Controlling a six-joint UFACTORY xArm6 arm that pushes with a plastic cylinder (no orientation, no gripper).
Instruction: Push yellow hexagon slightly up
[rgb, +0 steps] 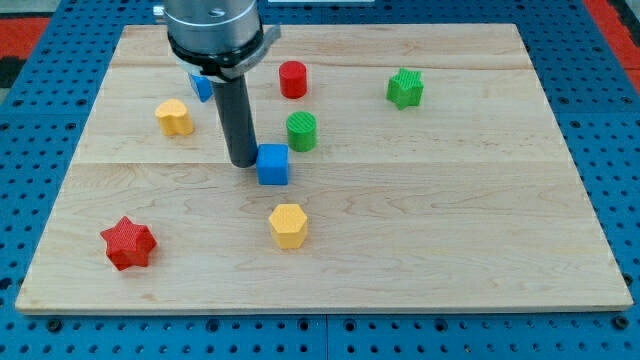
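Note:
The yellow hexagon lies on the wooden board, below the middle. My tip rests on the board above and to the left of the hexagon, well apart from it. The tip stands right beside the left side of a blue cube; whether they touch I cannot tell. The blue cube sits directly above the yellow hexagon.
A green cylinder stands just above the blue cube. A red cylinder and a green star are near the top. Another yellow block and a partly hidden blue block are at the upper left. A red star lies at the lower left.

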